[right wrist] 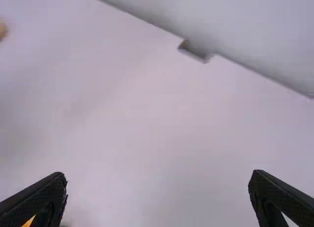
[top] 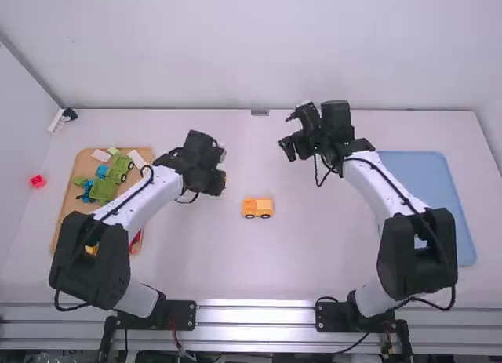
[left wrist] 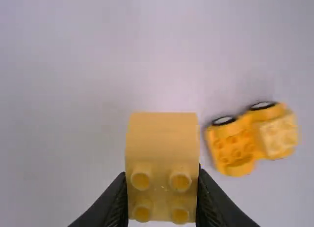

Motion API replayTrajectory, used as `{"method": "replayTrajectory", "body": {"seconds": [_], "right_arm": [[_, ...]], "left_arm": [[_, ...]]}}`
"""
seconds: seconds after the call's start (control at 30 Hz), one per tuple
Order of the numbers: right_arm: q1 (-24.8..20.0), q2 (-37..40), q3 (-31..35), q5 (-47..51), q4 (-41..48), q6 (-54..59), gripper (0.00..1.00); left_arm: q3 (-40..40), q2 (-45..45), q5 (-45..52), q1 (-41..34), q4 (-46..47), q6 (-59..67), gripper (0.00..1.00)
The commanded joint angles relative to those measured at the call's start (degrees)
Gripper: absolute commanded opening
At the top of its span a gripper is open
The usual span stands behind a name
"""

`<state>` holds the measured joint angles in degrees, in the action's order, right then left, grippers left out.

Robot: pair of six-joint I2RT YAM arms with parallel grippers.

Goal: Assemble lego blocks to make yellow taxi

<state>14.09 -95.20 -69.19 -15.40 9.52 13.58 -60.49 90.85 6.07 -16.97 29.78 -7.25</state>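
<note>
- The left gripper (left wrist: 162, 195) is clamped on a yellow plastic block (left wrist: 162, 143) with a smooth upper face and four round studs, at bottom centre of the left wrist view.
- The orange-yellow toy car body (top: 257, 207), on black wheels, sits upright on the white table (top: 314, 253), just below the middle of the high view. In the left wrist view it lies right of the held block, apart from it, with a paler studded block (left wrist: 278, 135) raised on one end and bare studs on the other.
- The right gripper (right wrist: 158, 180) has its fingers wide apart, holding nothing; in the high view it is right of the upper middle.
- The step in hand looks like fitting the held block onto the car body.
- The likeliest fault is misalignment: if the block comes down turned or off its row, studs catch on an edge and it seats crooked.
- The car body stands on wheels with nothing bracing it, so a sideways push could roll it away; the right gripper could steady it.
- Pressing hard on one end could tip the body, or make the block pivot between the left fingers.
</note>
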Motion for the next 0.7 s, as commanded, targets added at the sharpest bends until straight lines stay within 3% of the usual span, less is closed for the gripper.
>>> {"method": "replayTrajectory", "body": {"seconds": [0.0,0.17,0.27,0.3,0.43,0.53,0.67], "right_arm": [[1.9,2.6,1.2,12.4,-1.5,-3.4,0.99],[3.7,3.0,5.6,12.4,-8.5,-6.1,0.99],[4.4,5.1,11.9,9.3,-15.0,-5.0,0.99],[4.8,8.2,17.4,7.8,-20.9,-4.1,0.99],[4.2,16.5,27.7,7.7,-32.5,-5.7,0.98],[3.1,22.7,34.6,5.9,-40.2,-6.3,0.99],[1.6,25.1,38.0,3.0,-43.8,-6.6,0.99]], "left_arm": [[0.1,3.1,-13.0,-3.2,2.2,-10.8,0.14],[0.0,6.6,-13.6,-4.3,4.4,-16.4,0.11],[0.1,8.2,-13.6,-4.2,4.3,-18.6,0.05],[0.1,9.1,-13.6,-4.2,3.2,-20.2,0.02],[0.3,10.3,-12.9,-3.9,0.9,-25.9,0.04],[1.0,10.3,-10.0,-4.2,-0.7,-39.2,0.02],[1.0,10.3,-6.9,-3.8,-1.3,-56.9,0.02]]}}
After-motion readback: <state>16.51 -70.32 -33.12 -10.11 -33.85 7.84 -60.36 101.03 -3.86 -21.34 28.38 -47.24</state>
